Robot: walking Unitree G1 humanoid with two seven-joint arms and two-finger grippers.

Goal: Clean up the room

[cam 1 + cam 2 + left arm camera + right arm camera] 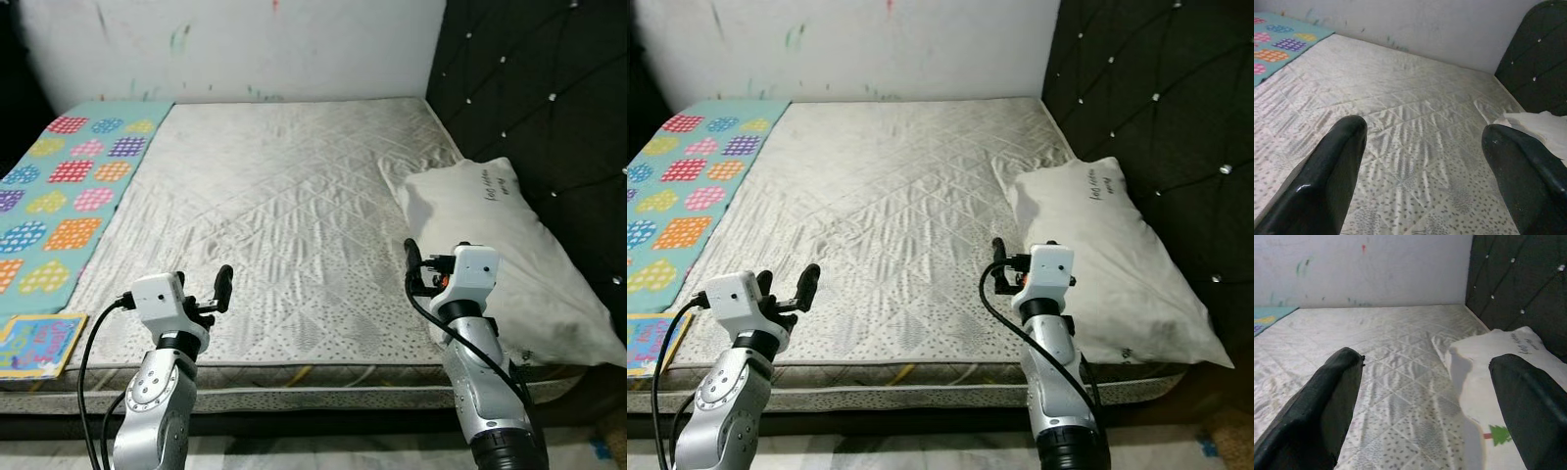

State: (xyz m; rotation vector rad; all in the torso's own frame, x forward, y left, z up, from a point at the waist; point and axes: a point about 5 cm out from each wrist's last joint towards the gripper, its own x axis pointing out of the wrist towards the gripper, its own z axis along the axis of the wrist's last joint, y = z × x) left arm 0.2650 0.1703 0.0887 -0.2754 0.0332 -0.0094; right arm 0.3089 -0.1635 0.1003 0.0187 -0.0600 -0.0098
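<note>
Even, fairly bright light falls on the pale mattress (284,215); the dark headboard (549,88) stays dim; wrist views look softly blurred.

A bare quilted mattress (284,215) carries a white pillow (500,245) against the dark headboard (549,88) and a patterned teal blanket (69,186) opposite. Both grippers, left (217,291) and right (415,264), hover over its near edge.

Bare quilted white mattress (284,206), white pillow (500,245) along its right edge beside the headboard, colourful patterned mat (69,186) along its left edge
</note>
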